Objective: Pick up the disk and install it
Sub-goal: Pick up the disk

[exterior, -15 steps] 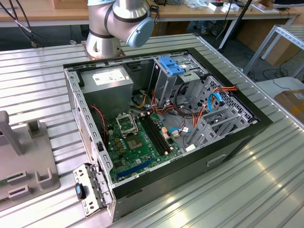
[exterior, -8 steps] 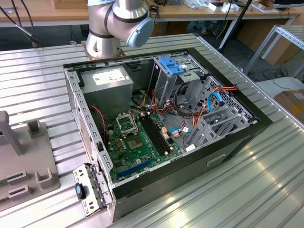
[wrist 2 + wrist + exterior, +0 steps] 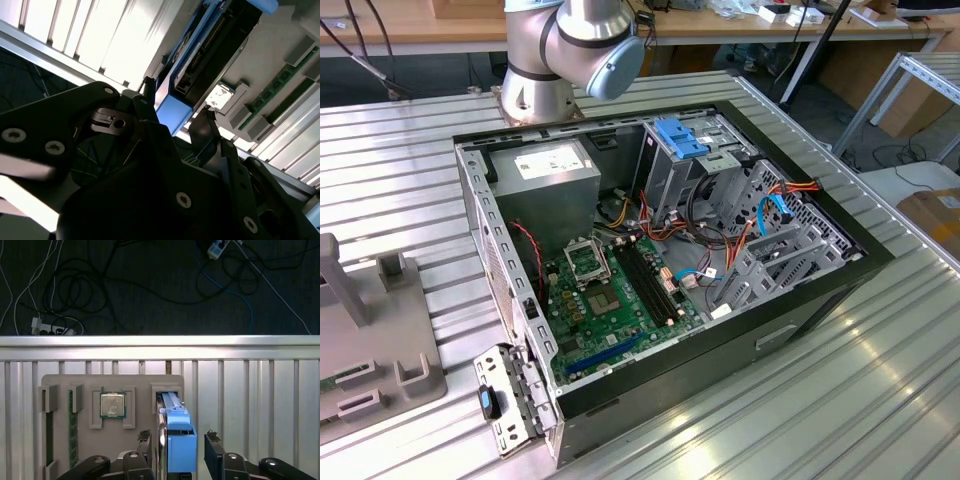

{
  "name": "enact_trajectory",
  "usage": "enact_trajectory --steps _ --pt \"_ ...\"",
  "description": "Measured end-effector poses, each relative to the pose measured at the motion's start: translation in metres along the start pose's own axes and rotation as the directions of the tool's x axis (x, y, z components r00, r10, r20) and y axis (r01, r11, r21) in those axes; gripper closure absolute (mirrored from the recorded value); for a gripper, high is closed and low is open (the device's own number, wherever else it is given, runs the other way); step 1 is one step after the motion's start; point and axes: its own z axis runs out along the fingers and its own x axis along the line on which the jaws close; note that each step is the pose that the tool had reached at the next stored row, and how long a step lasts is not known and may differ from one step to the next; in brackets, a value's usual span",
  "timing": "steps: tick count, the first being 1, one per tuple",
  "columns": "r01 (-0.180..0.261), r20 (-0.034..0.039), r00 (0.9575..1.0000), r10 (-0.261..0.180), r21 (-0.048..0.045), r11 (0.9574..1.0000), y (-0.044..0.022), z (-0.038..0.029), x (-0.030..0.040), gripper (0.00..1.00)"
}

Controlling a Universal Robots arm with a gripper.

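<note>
The disk [image 3: 175, 432] stands on edge in a slot of the grey parts holder [image 3: 100, 382], its bright blue carrier frame facing up. In both wrist views my gripper [image 3: 178, 440] straddles it, open. One finger [image 3: 145, 437] sits close beside the disk and the other finger [image 3: 212, 442] stands apart from it with a clear gap. In the second wrist view the disk [image 3: 210, 45] shows its dark connector edge inside the blue frame, running away from the gripper [image 3: 177, 100]. The open computer case [image 3: 800, 300] lies in the middle of the exterior view.
A processor chip [image 3: 112, 405] and memory sticks [image 3: 72, 425] sit in the holder beside the disk. The table edge [image 3: 160, 342] lies just past the holder, with cables on the floor beyond. In the case are a power supply [image 3: 545, 170] and a drive cage with a blue bracket [image 3: 685, 135].
</note>
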Motion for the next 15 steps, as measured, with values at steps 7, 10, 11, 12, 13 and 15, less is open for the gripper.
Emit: enact_trajectory --steps 7,10,11,12,13,15 --pt "0.005 0.0062 1.0000 -0.005 0.0001 1.0000 0.0000 0.0056 0.0002 0.46" --pt "0.005 0.0113 0.9999 -0.005 0.0000 1.0000 0.0000 0.0056 0.0002 0.46" --pt "0.005 0.0116 0.9999 -0.005 0.0001 1.0000 0.0000 0.0056 0.0002 0.46" --pt "0.005 0.0117 0.9999 -0.005 0.0001 1.0000 0.0000 0.0056 0.0002 0.46" --pt "0.005 0.0117 0.9999 -0.005 0.0001 1.0000 0.0000 0.0056 0.0002 0.46" --pt "0.005 0.0118 0.9999 -0.005 0.0001 1.0000 0.0000 0.0056 0.0002 0.46"
